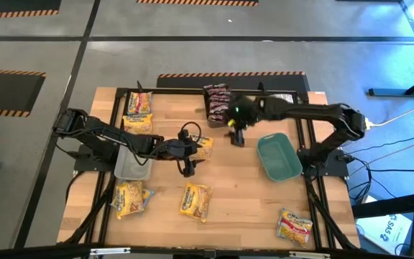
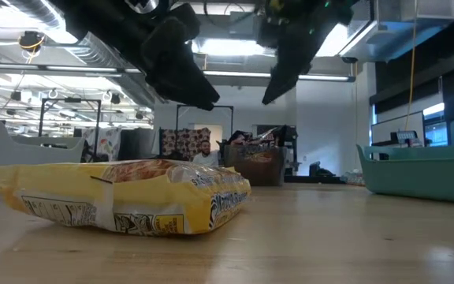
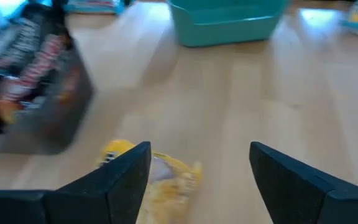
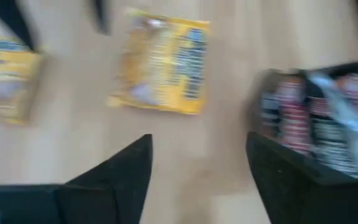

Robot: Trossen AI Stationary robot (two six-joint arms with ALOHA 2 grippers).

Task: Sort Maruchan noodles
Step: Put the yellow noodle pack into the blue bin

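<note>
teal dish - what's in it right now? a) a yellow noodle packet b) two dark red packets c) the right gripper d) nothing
d: in the high view the teal dish shows only its bare floor, with the yellow packets lying out on the table and the dark red packets stacked in a bin at the far edge; the right gripper hangs beside the dish, not in it.

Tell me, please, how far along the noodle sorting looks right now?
Partly done. Dark red packets sit in a bin at the far edge, yellow ones at the far left. Both tools are open and empty: the left tool over a yellow packet, the right tool near the dark bin. Three yellow packets remain loose along the near side.
</note>
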